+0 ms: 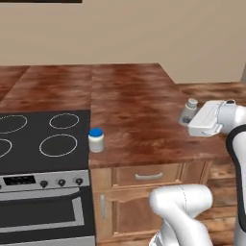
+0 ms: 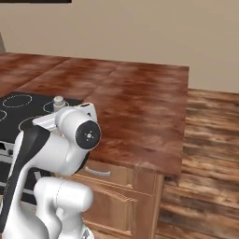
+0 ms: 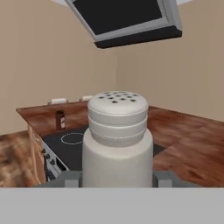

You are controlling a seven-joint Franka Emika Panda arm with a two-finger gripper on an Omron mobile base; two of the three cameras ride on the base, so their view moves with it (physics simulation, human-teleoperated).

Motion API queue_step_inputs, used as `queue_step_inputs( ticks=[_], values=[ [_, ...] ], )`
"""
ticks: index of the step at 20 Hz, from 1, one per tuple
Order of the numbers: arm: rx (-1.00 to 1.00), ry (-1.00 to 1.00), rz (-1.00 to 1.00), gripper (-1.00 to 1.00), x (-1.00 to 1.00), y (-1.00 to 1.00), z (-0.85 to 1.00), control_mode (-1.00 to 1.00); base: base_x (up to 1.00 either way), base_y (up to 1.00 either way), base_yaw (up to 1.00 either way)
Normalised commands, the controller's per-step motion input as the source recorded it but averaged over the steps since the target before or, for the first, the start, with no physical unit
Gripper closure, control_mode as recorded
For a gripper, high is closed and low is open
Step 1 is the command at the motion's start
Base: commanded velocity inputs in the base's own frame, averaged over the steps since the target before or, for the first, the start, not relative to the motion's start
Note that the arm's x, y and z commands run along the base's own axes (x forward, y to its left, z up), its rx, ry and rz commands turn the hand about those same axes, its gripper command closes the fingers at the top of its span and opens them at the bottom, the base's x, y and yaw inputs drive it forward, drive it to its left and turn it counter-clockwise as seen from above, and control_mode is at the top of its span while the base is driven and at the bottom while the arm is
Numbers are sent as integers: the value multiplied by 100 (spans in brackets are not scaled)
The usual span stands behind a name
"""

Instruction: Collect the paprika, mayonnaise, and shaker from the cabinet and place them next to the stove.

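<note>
**Three task items on the counter side, shaker in the grip**

From my remote station I record the shaker (image 3: 117, 138) standing upright between the gripper (image 3: 117, 178) fingers, which are pinched against its lower body on both sides. In the left base view the shaker (image 1: 188, 110) sits at the front of the white hand, over the right part of the wooden counter (image 1: 139, 115), well apart from the stove (image 1: 43, 139). In the right base view its rounded top (image 2: 58, 102) shows just above the arm.

The mayonnaise (image 1: 96, 140) stands upright on the counter, just beside the stove's right edge.

The paprika (image 3: 60, 119) stands upright on the counter on the far side of the cooktop (image 3: 70, 144) in the hand view.
</note>
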Motion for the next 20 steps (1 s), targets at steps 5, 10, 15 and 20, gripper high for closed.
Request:
queue_step_inputs(
  ticks=[5,10,15,20],
  values=[
    [0,0,0,100,0,0,0,100,59,7,17],
    [0,0,0,100,0,0,0,100,3,47,6],
    [0,0,0,100,0,0,0,100,8,79,-16],
    [0,0,0,100,0,0,0,100,14,80,-27]
  ],
)
